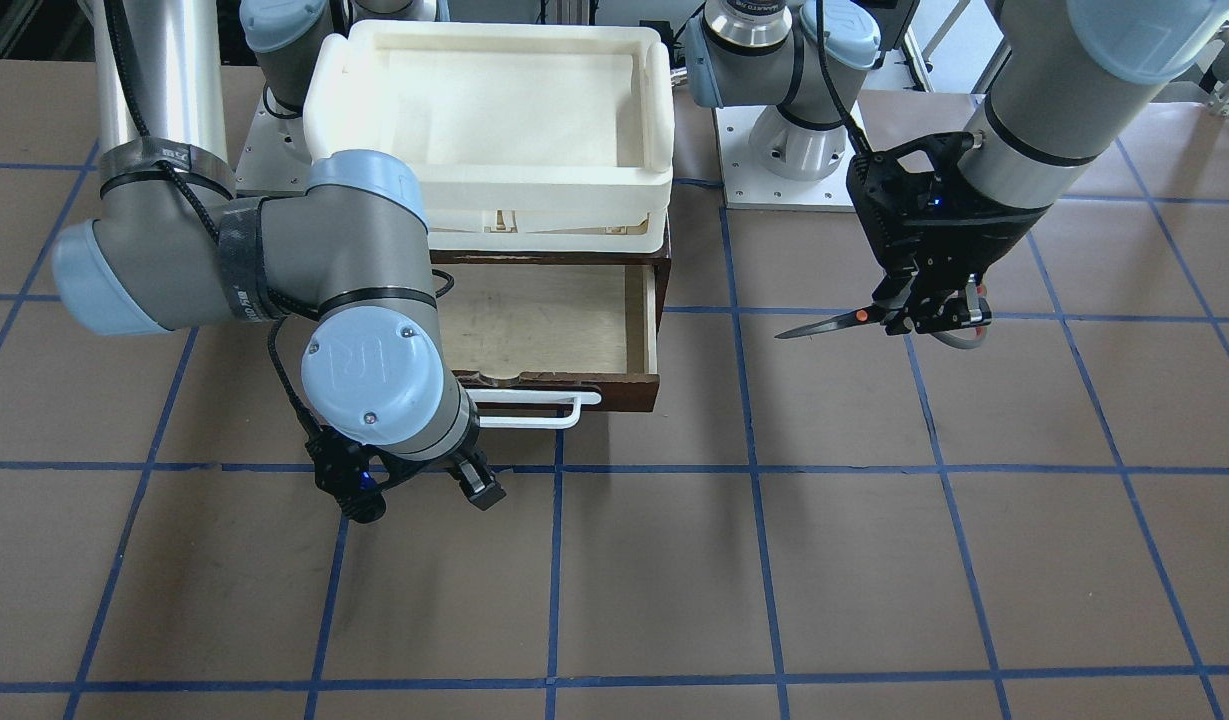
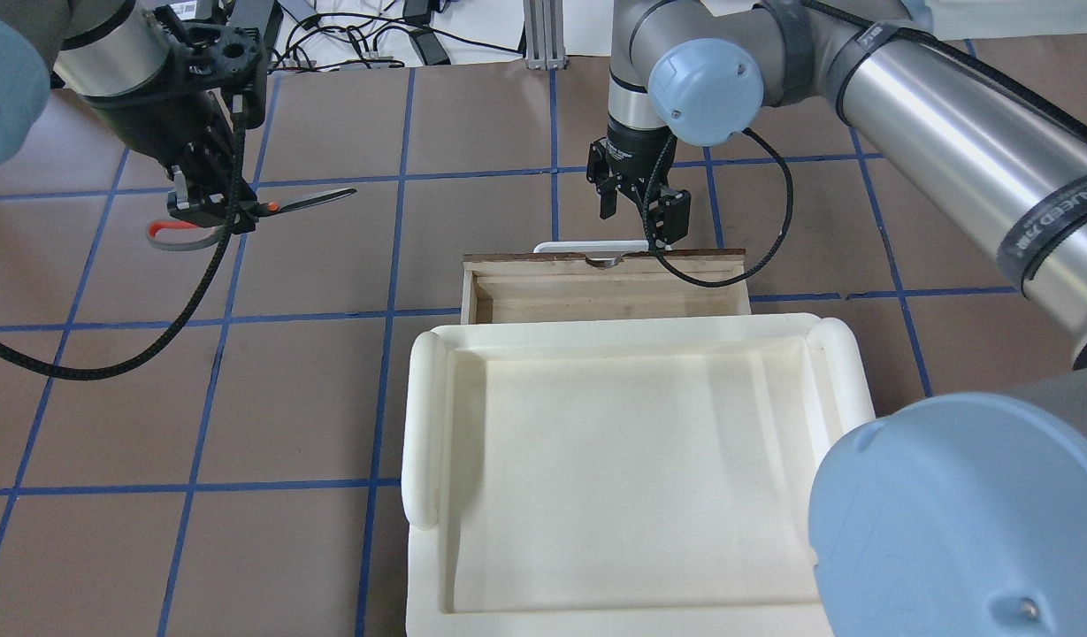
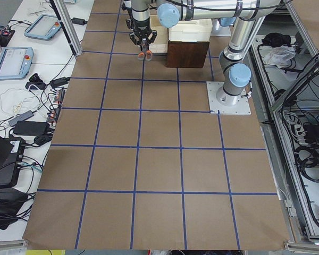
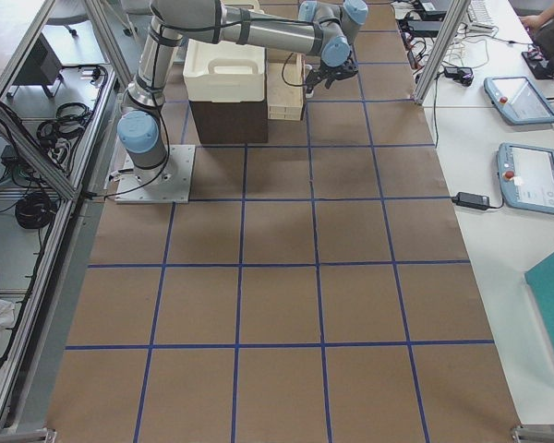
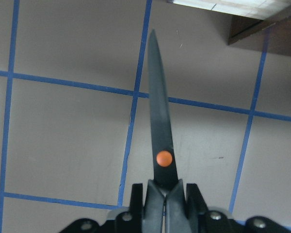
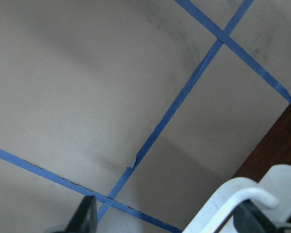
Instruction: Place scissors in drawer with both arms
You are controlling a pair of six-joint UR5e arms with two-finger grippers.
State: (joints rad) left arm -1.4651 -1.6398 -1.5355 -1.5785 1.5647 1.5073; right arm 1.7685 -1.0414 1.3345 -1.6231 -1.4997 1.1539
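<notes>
Brown paper gridded with blue tape covers the table (image 1: 874, 560). One dark wooden drawer (image 1: 549, 325) stands open, its inside smooth plywood, with one white plastic tray (image 1: 494, 190) on top. The left gripper (image 1: 929, 310) clamps one pair of scissors (image 1: 834, 322) in the air, well apart from the drawer. The right gripper (image 1: 424, 497) hangs spread near the white bar handle (image 1: 534, 410).

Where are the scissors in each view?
Front-facing: scissors right of centre, in left claw.
Overhead: scissors upper left, pointing right.
Exterior left: scissors a tiny speck at top.
Exterior right: not visible.
Left wrist: scissors centre, pointing up.
Right wrist: absent.
Shared landmark: the brown drawer.
</notes>
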